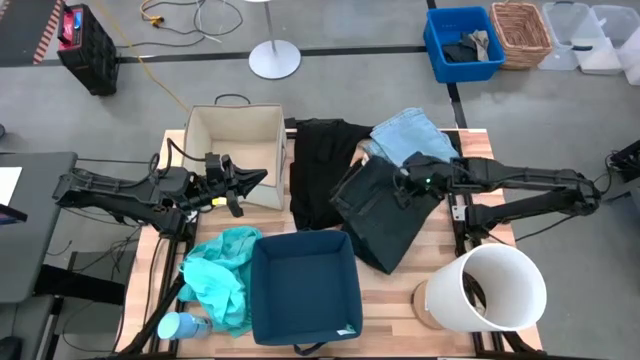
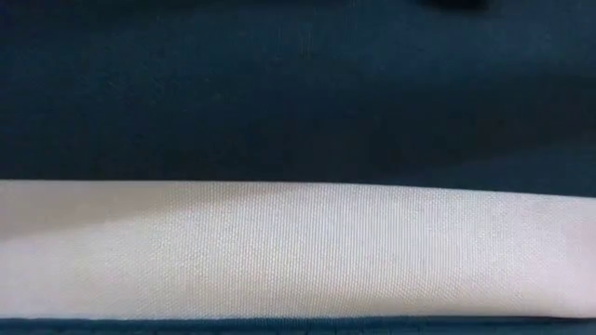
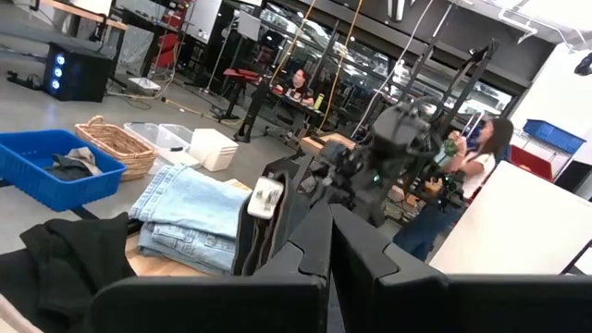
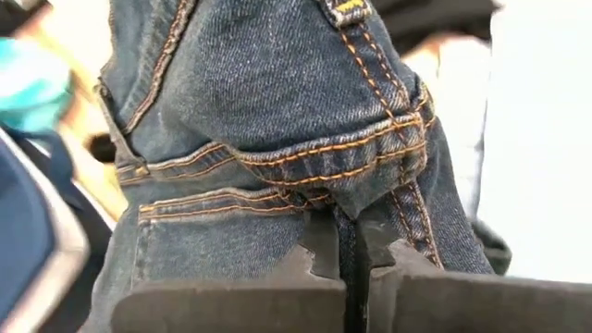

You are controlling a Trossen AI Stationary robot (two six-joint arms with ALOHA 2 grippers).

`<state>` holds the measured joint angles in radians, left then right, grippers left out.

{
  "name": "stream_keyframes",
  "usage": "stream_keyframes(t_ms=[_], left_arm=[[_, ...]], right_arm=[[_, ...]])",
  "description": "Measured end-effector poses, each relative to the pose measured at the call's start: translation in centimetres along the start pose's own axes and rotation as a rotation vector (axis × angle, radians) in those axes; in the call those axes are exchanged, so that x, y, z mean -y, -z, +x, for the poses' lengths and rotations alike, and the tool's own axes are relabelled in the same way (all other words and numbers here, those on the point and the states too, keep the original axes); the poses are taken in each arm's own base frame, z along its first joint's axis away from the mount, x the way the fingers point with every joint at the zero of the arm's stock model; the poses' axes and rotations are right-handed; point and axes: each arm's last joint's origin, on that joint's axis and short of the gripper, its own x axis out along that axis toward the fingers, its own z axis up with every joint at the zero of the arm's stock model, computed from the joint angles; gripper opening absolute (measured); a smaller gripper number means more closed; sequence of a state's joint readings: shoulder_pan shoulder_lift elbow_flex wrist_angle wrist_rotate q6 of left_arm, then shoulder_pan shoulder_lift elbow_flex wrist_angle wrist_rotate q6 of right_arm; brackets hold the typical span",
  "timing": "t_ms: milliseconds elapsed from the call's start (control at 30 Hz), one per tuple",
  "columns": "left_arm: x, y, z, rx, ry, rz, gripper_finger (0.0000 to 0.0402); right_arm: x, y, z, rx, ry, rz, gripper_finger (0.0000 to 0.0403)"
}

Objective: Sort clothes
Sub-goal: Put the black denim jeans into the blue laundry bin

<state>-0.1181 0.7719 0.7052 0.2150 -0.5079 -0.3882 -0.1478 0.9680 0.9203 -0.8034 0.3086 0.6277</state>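
Note:
The dark charcoal denim garment [image 1: 385, 215] is at the table's middle right, and my right gripper [image 1: 405, 186] is shut on it; the right wrist view shows the denim [image 4: 277, 111] close up. The black garment [image 1: 320, 165] lies spread on the table beside it. The folded light blue denim [image 1: 410, 135] lies at the far edge and also shows in the left wrist view [image 3: 190, 213]. The teal garment [image 1: 220, 275] lies bunched at the near left. My left gripper [image 1: 258, 181] is shut and empty, level beside the beige bin. My right gripper pinches a bunched fold of the charcoal denim at an orange-stitched seam [image 4: 344, 208] between its two fingers [image 4: 305, 268]. It comes from the table's right side. The cloth is raised at the hold, and its near part [image 1: 385, 255] spreads toward the table.
A beige fabric bin [image 1: 235, 150] stands at the far left, a navy bin [image 1: 303, 285] at the near middle and a white bucket [image 1: 490, 290] at the near right. The navy bin's wall [image 2: 298, 93] blocks the low view. A blue crate [image 1: 462, 42] and a wicker basket [image 1: 522, 32] stand on the floor beyond.

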Motion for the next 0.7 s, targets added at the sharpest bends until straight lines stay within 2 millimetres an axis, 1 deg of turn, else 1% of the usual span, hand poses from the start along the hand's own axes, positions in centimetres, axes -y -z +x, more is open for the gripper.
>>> stream_keyframes(t_ms=[300, 600, 700], left_arm=[[0.0, 0.0, 0.0, 0.0, 0.0, 0.0, 0.0], [0.0, 0.0, 0.0, 0.0, 0.0, -0.001, 0.0], [0.0, 0.0, 0.0, 0.0, 0.0, -0.001, 0.0]], right_arm=[[-0.9, -3.6, -3.1, 0.19, -0.064, -0.009, 0.0], [-1.7, -6.1, -5.4, 0.355, -0.155, 0.017, 0.0], [-1.8, -6.6, -6.0, 0.38, -0.168, 0.014, 0.0]])
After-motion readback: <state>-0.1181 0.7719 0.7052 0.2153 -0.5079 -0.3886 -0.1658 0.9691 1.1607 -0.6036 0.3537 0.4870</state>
